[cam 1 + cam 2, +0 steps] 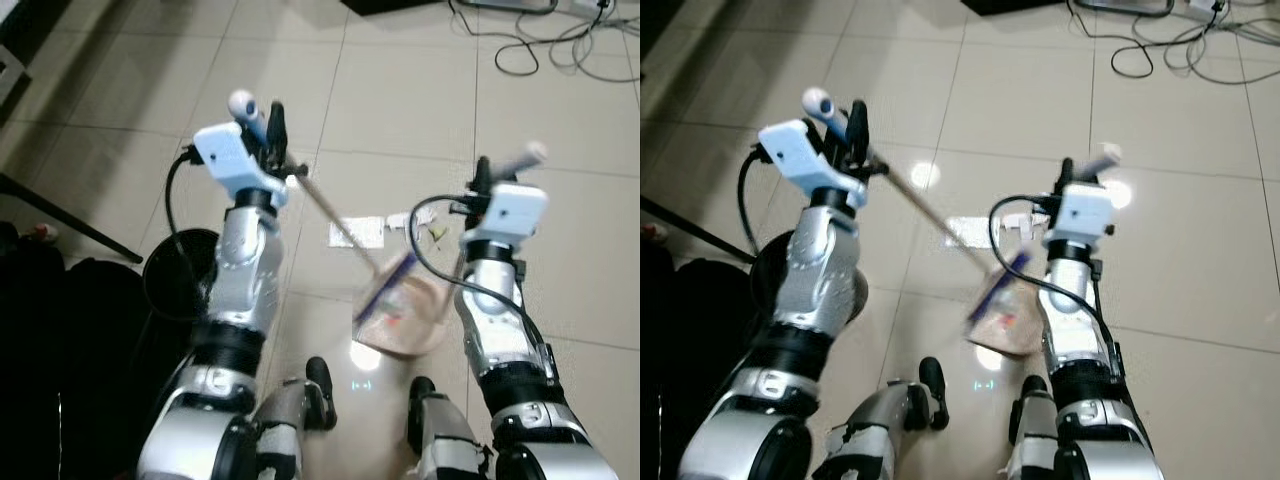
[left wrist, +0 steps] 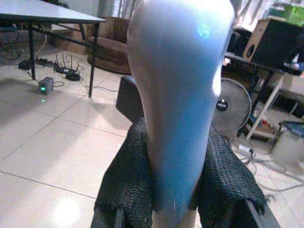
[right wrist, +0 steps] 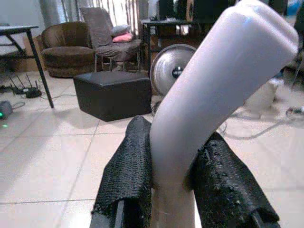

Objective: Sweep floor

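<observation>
My left gripper (image 1: 272,130) is raised at the left and shut on the pale blue broom handle (image 2: 178,95). The broom's thin stick (image 1: 330,215) slants down to its purple-bristled head (image 1: 387,283), which rests at the beige dustpan (image 1: 412,322) on the tiles between my arms. My right gripper (image 1: 484,182) is shut on the dustpan's grey-white handle (image 3: 213,85), held upright above the pan. A little debris lies inside the pan. Just beyond the pan, a white paper scrap (image 1: 358,232) and small bits (image 1: 434,234) lie on the floor.
A round black waste bin (image 1: 180,272) and a black bag (image 1: 50,330) sit at my left, with a slanted black leg (image 1: 60,215) beyond. Cables (image 1: 540,45) trail at the far right. My feet (image 1: 318,385) stand just behind the dustpan.
</observation>
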Tool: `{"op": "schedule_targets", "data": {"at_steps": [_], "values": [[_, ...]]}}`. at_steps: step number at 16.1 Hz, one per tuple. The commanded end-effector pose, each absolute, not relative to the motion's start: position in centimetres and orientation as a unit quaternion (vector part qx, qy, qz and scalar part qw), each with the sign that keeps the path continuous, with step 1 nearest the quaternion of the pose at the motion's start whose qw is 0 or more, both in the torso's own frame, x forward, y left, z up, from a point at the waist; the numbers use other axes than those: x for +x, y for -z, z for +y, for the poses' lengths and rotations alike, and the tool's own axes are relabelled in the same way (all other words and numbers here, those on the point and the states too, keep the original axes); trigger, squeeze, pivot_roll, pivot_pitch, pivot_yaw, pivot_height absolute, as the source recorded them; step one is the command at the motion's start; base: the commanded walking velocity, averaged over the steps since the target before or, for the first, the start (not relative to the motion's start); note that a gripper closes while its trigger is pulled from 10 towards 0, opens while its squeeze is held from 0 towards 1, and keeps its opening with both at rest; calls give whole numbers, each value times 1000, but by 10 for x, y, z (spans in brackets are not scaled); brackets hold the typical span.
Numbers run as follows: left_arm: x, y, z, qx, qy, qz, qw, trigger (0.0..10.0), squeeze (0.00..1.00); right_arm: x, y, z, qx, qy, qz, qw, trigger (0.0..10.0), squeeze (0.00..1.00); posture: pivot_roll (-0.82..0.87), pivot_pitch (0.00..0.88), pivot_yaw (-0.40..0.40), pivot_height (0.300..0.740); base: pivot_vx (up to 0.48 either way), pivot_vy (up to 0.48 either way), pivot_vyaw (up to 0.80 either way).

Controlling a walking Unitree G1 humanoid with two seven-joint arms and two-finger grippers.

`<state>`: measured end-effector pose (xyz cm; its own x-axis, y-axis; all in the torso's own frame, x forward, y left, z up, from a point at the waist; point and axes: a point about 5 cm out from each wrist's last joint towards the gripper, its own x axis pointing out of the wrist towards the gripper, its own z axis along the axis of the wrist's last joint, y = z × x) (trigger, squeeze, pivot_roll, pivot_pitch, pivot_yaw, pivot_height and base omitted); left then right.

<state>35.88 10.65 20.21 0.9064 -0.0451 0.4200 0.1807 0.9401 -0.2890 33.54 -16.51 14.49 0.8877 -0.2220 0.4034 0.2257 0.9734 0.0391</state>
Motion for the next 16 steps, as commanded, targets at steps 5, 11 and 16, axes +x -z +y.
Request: {"op": "schedule_targets", "data": {"at_steps": [5, 11, 16], "values": [[356, -206, 118, -150, 51, -215, 964, 10000, 0, 327, -143, -168, 55, 120, -223, 966, 10000, 0, 78, 162, 125, 740, 0, 0, 0], [368, -245, 146, -163, 50, -255, 952, 10000, 0, 327, -145, -171, 53, 92, -225, 968, 10000, 0, 77, 122, 107, 740, 0, 0, 0], [371, -277, 183, -98, 65, -291, 949, 10000, 0, 331, -156, -180, 74, 99, -239, 963, 10000, 0, 83, 85, 111, 740, 0, 0, 0]]}}
